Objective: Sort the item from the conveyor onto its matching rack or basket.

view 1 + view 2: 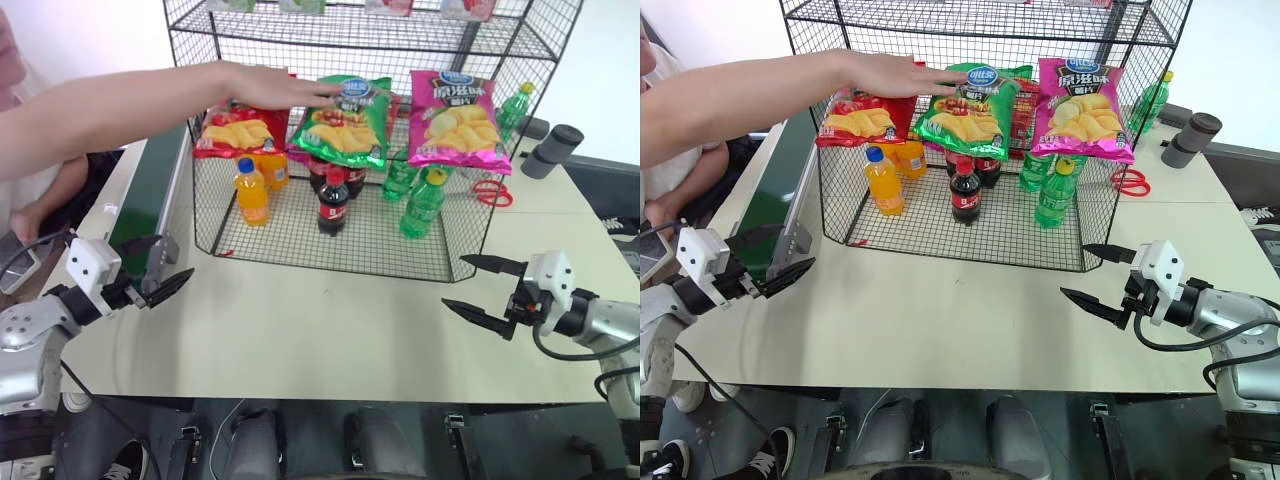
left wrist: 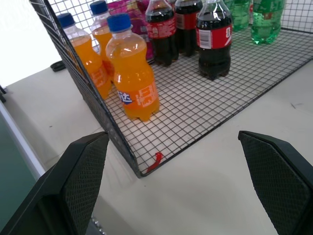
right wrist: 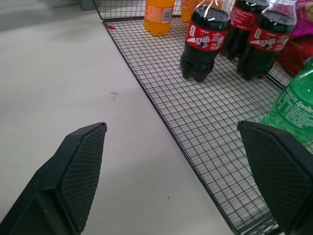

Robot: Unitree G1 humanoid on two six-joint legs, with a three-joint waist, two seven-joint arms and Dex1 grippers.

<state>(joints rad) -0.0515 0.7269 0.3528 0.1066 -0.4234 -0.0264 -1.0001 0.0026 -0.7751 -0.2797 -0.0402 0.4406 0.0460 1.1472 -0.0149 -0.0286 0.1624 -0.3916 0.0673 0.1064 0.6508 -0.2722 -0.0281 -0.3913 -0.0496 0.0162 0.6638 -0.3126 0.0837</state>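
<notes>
The item, a glossy green crisp bag [image 1: 345, 125], hangs at the front of the black wire rack [image 1: 290, 238], between a red bag [image 1: 235, 130] and a magenta bag [image 1: 455, 120]. A person's hand [image 1: 270, 85] reaches in from the left and rests on the green bag's top edge. The conveyor [image 1: 150, 190], a dark-green belt, runs along the table's left side. My left gripper [image 1: 165, 265] is open and empty near the conveyor's near end. My right gripper [image 1: 455, 281] is open and empty over the table, in front of the rack's right corner.
Orange soda bottles [image 1: 252, 192], cola bottles [image 1: 332, 200] and green soda bottles [image 1: 422, 203] stand on the rack's bottom shelf. Red scissors [image 1: 490, 190] and a grey cylinder [image 1: 550, 150] lie right of the rack. Bare table [image 1: 320, 320] stretches between my grippers.
</notes>
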